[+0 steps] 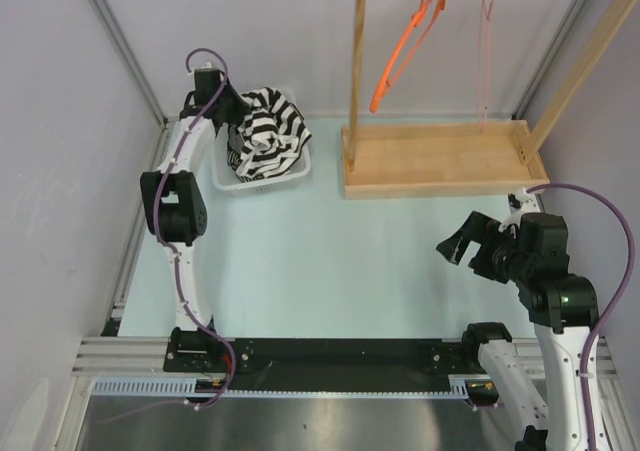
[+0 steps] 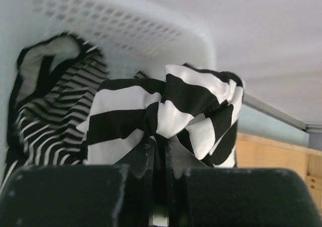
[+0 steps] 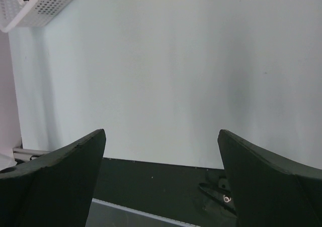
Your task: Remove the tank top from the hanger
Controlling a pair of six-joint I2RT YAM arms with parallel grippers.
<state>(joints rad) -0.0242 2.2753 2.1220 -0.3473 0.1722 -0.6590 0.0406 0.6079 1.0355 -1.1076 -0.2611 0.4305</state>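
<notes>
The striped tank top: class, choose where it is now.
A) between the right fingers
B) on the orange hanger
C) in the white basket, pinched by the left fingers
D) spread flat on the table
C: the striped tank top lies bunched in the white basket, the left fingers shut on a fold.

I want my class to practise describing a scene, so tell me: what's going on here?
The left hand is shut on a bunched black-and-white striped tank top, holding it at the white basket at the table's far left. The orange hanger and the pink hanger on the wooden rack both hang bare, so the top is already off. The right hand is open and holds nothing, over bare table on the right.
</notes>
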